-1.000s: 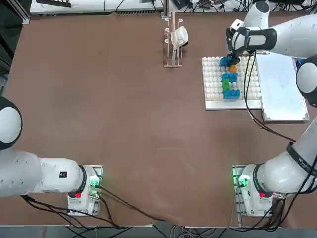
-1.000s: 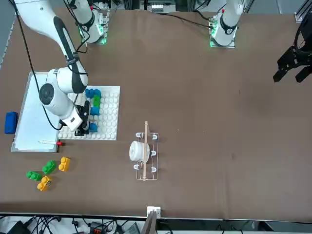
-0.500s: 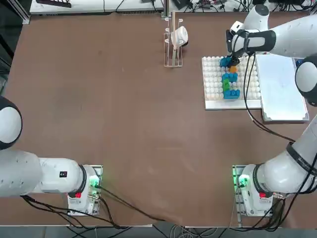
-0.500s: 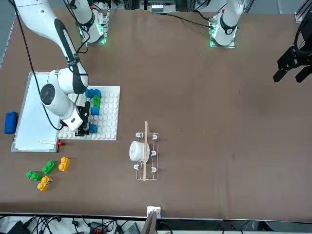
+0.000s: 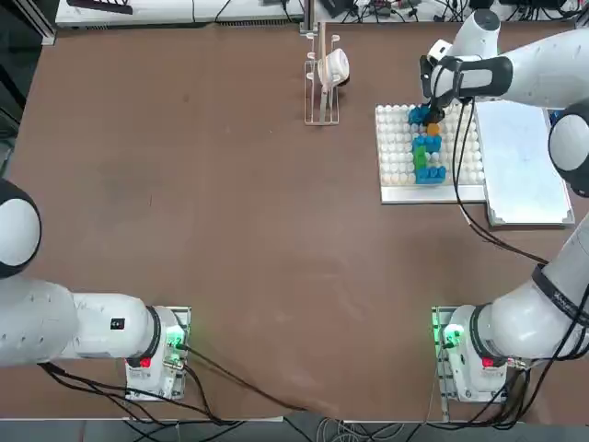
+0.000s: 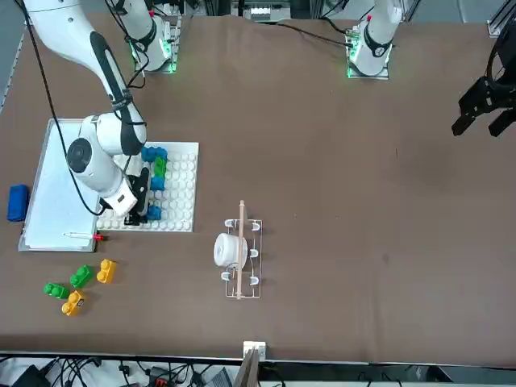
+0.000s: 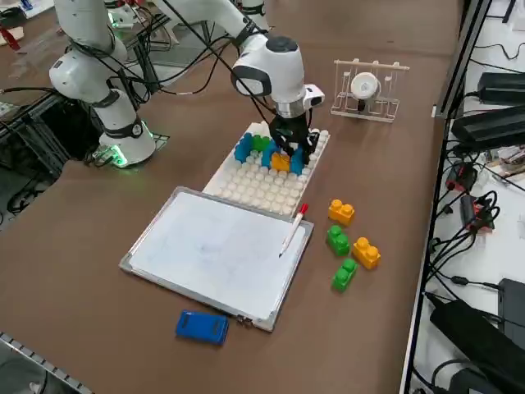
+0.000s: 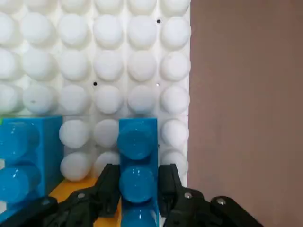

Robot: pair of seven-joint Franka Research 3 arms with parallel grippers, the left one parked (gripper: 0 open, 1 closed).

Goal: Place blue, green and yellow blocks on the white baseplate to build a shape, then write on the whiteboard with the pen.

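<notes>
Right wrist view: right claw [image 8: 137, 182] clamps a blue block [image 8: 137, 163] across its narrow sides, long axis running straight ahead, seated one row in from the white baseplate [image 8: 109, 61] edge.

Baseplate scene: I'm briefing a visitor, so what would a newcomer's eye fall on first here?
Most striking is the right gripper, low over the white baseplate and shut on a blue block at the far end of the shape. Beside the plate lies the whiteboard with the pen on its edge. Spare green and yellow blocks sit loose on the table beyond it.
</notes>
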